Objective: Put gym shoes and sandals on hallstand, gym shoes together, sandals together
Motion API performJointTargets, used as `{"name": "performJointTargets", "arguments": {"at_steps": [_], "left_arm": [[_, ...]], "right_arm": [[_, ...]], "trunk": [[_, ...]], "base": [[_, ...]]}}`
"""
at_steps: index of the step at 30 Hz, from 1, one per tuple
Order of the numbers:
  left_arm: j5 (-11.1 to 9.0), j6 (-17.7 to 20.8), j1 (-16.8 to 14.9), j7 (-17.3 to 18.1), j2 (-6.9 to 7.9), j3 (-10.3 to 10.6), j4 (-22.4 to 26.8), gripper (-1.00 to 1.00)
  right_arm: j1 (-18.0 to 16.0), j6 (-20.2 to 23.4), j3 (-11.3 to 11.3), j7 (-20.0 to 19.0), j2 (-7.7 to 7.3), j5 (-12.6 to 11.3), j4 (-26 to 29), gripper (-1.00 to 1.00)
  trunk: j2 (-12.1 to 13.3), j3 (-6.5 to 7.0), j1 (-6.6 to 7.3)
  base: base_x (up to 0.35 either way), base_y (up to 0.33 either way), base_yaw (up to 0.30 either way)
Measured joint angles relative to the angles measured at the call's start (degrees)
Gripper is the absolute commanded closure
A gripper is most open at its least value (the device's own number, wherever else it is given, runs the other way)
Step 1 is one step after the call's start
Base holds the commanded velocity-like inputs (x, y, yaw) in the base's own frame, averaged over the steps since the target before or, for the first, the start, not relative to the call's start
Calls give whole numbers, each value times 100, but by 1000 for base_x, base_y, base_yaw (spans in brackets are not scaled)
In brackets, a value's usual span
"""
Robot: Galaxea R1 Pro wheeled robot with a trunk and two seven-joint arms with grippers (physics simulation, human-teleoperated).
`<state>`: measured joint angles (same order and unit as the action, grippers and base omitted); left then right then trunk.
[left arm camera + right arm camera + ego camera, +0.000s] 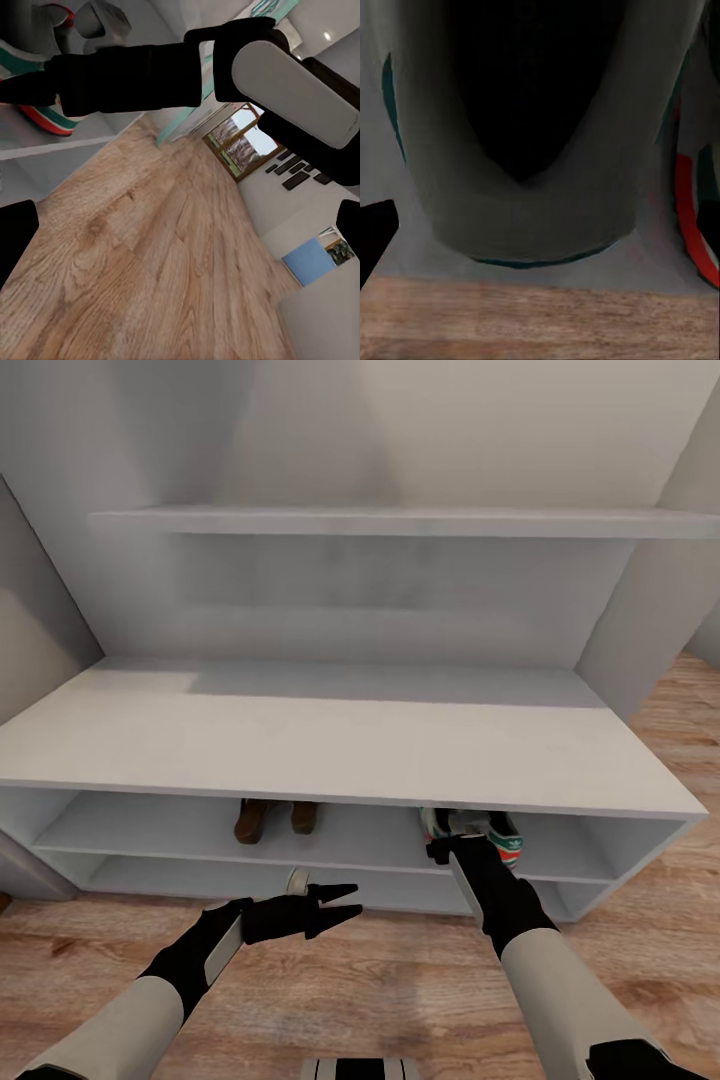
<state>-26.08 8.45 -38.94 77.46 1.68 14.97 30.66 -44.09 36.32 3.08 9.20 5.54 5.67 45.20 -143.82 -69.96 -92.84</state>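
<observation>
The hallstand (pixel 340 745) is filling the head view, and both pairs are already sitting inside its upper open shelf compartment, off the corridor floor (pixel 400 980). The two sandals (pixel 277 818) are lying side by side toward the middle-left of that shelf, touching or nearly so, only their brown near ends peeking out under the bench edge. The two gym shoes (pixel 495 835) are resting on the right part of the same shelf, well apart from the sandals; green stripes and a red-orange patch are showing on the nearer one, and the second white shoe is sitting just beside it, mostly hidden behind the arm. The right gripper (pixel 447 847) is reaching into that compartment at the sneakers, and its wrist camera is looking straight into a shoe's dark opening (pixel 536 82) with a red trim curve of the neighbouring shoe alongside; whether its fingers are pinching the shoe or standing apart from it I cannot tell. The left gripper (pixel 340 905) is hanging low over the floor in front of the rack with its fingers spread and nothing between them. By my judgement the task is looking almost finished (all four shoes on the rack, each pair together), with only the right arm's withdrawal left. No readable brand, label or writing is showing anywhere; a mark on the sneaker's side is too small to read.
</observation>
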Motion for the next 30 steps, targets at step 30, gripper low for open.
{"name": "performJointTargets", "arguments": {"at_steps": [30], "left_arm": [[0, 0, -3, 0, 0, 0, 0, -100]], "right_arm": [[1, 0, 0, -2, 0, 0, 1, -100]], "trunk": [[0, 0, -4]], "base": [[-240, 0, 0]]}}
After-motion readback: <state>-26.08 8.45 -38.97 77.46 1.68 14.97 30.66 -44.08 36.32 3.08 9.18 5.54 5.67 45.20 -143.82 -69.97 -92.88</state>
